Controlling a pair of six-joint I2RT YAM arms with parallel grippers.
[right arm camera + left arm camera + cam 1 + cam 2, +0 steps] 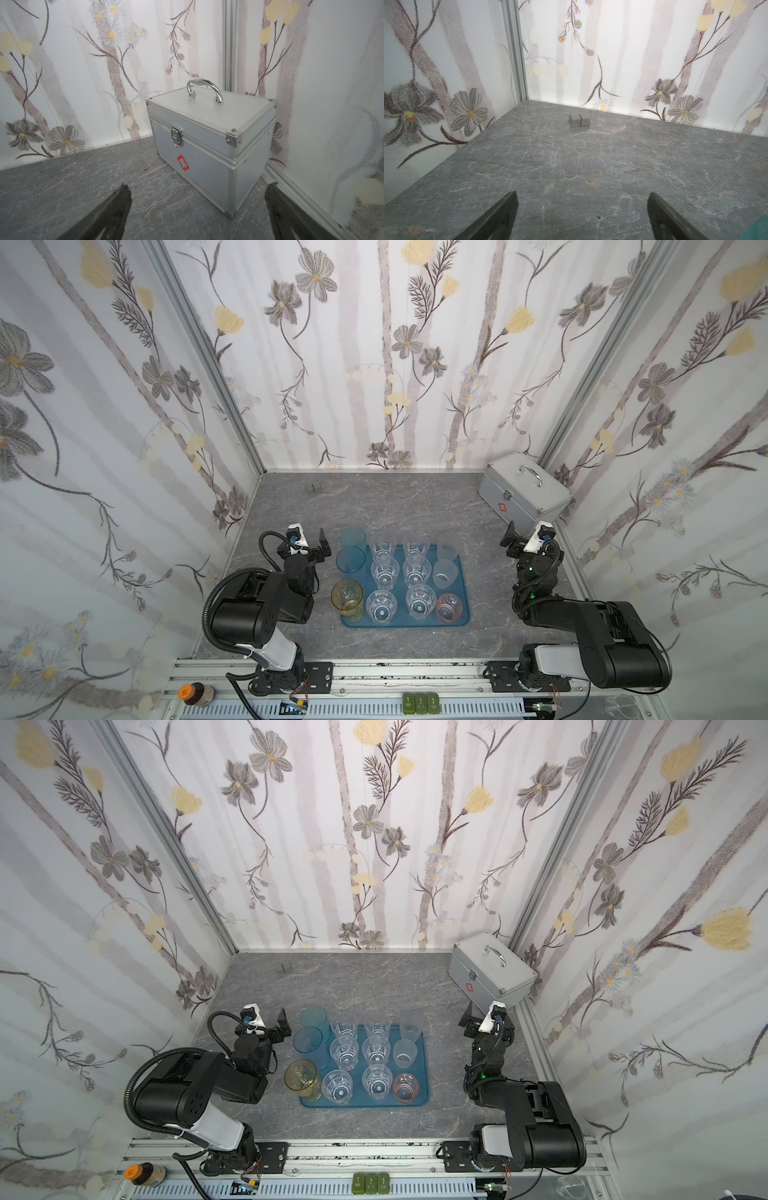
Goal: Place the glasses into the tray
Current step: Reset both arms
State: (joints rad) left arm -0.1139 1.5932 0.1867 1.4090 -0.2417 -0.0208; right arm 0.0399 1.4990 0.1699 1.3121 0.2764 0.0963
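Top views show the glasses (pixel 384 572) all in the tray (pixel 401 622) or at its rim, left claw (pixel 582 194) and right claw (pixel 198 185) released and empty: placing looks done, so you check the rim ones.

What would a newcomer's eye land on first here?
Rows of upright glasses over the teal tray at centre, clear ones inside, coloured and frosted ones at its edges. Then the silver case in the far right corner. The left gripper and right gripper flank the tray, open, empty.
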